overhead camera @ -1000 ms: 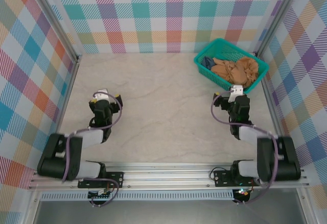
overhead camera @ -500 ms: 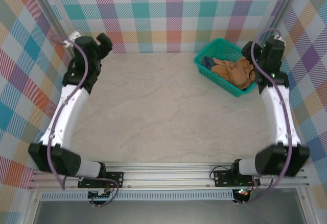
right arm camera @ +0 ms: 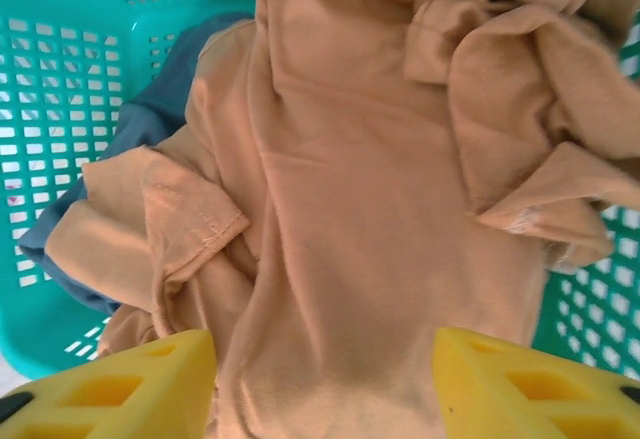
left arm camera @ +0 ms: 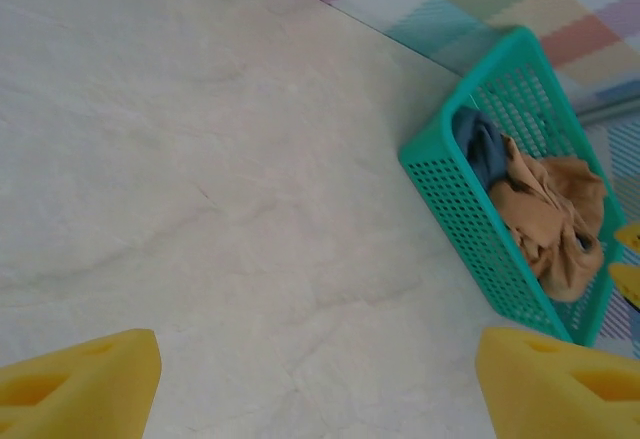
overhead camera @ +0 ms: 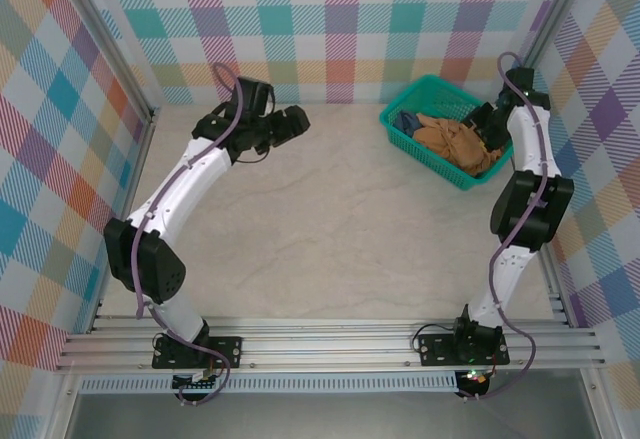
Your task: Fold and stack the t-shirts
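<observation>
1. A teal plastic mesh basket (overhead camera: pixel 388 119) sits at the far right corner of a pale marble-patterned table (overhead camera: pixel 320 239). Crumpled inside it lie the soft tan-brown cotton t-shirts (overhead camera: pixel 455 139), with a fold of blue showing at the basket's left end.
2. The right gripper (right arm camera: pixel 320 389) hovers directly over the heap, its yellow fingers (right arm camera: pixel 140 379) about half open and closing, still holding nothing.
3. The left gripper (left arm camera: pixel 315 369) hangs over the bare far part of the table, well apart from the basket, open wider and empty.
4. The step in hand looks like pulling one shirt out. Done well, the right gripper would drop onto a single raised fold, pinch only that top layer, and lift straight up so the cloth clears the rim without dragging the basket.
</observation>
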